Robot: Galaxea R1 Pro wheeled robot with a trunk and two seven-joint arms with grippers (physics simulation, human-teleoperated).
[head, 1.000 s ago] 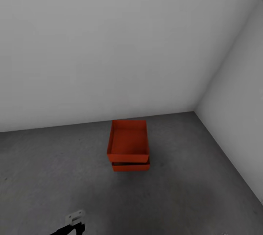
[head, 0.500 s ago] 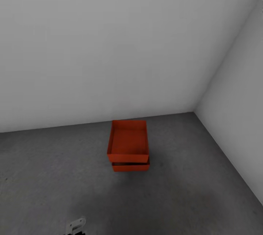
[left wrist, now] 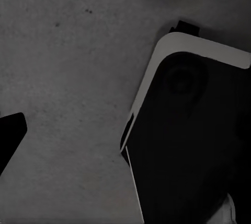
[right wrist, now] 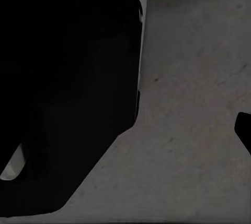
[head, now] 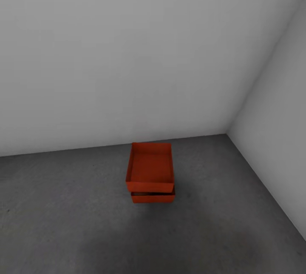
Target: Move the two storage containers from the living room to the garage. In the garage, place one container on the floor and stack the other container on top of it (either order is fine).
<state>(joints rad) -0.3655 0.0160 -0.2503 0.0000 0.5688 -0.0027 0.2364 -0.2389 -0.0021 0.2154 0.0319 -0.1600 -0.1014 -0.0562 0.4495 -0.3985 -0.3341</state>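
The two storage containers stand stacked on the dark grey concrete floor (head: pixel 63 210) of the garage, close to the back wall. The upper orange-red bin (head: pixel 151 167) is open-topped and empty. It sits slightly farther back than the lower bin (head: pixel 153 197), of which just the front wall shows. Nothing touches the stack. In the left wrist view, a dark fingertip (left wrist: pixel 8 140) of my left gripper sits at the picture's edge over bare concrete. In the right wrist view, a dark fingertip (right wrist: pixel 244 129) of my right gripper does the same. Nothing lies between either gripper's fingers.
Pale grey walls meet in a corner (head: pixel 227 131) to the right of the stack. The right wall (head: pixel 276 138) runs forward along the floor's edge. Both wrist views look down on concrete beside my dark, white-rimmed base (left wrist: pixel 188 130), (right wrist: pixel 68 78).
The white part of my left arm at the bottom of the head view has dropped out of the picture. The whole view has shifted slightly; the stacked bins have not moved.
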